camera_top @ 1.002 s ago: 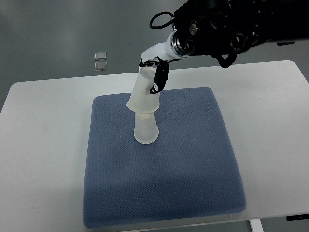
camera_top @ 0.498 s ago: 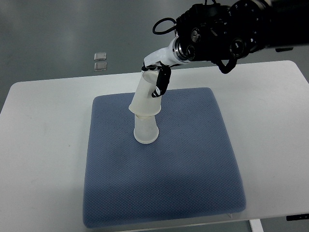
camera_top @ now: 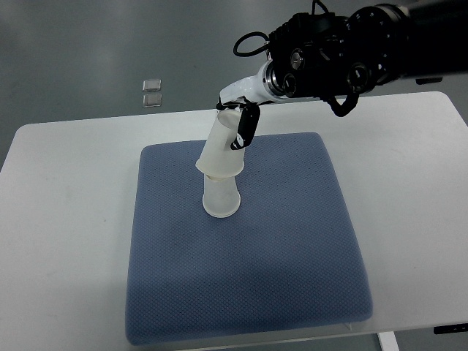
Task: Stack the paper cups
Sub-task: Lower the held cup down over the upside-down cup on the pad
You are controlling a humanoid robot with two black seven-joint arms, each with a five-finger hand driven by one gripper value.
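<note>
An upside-down white paper cup (camera_top: 221,198) stands on the blue mat (camera_top: 292,241) on the white table. A second inverted cup (camera_top: 221,149) sits tilted over its top, partly slid onto it. My right hand (camera_top: 235,121) reaches in from the upper right and is shut on this upper cup, with its dark fingers (camera_top: 246,126) against the cup's right side. The black arm (camera_top: 344,55) fills the top right. My left arm does not show.
The mat covers the middle of the white table (camera_top: 66,219). Two small clear squares (camera_top: 151,91) lie on the grey floor beyond the table's far edge.
The right hand has shifted slightly right and lowered the upper cup a little further over the standing cup. The lower cup has stayed in place.
</note>
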